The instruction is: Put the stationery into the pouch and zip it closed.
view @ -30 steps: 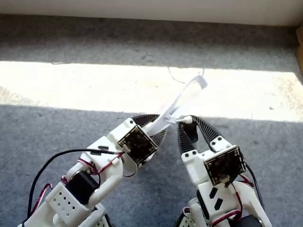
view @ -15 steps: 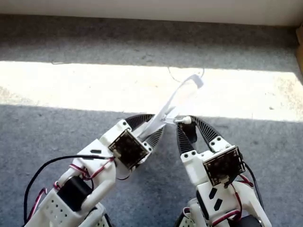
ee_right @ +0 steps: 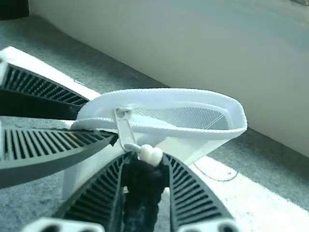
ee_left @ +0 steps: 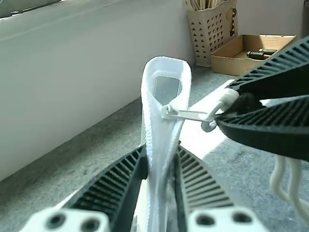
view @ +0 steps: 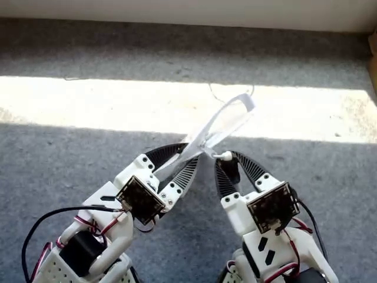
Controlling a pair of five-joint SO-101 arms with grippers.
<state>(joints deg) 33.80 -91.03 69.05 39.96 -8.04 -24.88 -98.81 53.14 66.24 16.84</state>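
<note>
While the left gripper (view: 191, 154) pinches 1 end of the white mesh pouch (view: 227, 121), which hangs clear of the grey table (view: 70, 171), the right gripper (view: 222, 157) is clamped on the zipper pull (ee_right: 126, 126), so the step in hand is judged to be opening the pouch. The next move calls for the right gripper to let go of the zipper pull, with a firm left grip. The right wrist view shows the mouth gaping open, with no stationery discernible inside, whereas the high view presents the pouch edge-on; the left wrist view adds a basket (ee_left: 212, 26) behind.
</note>
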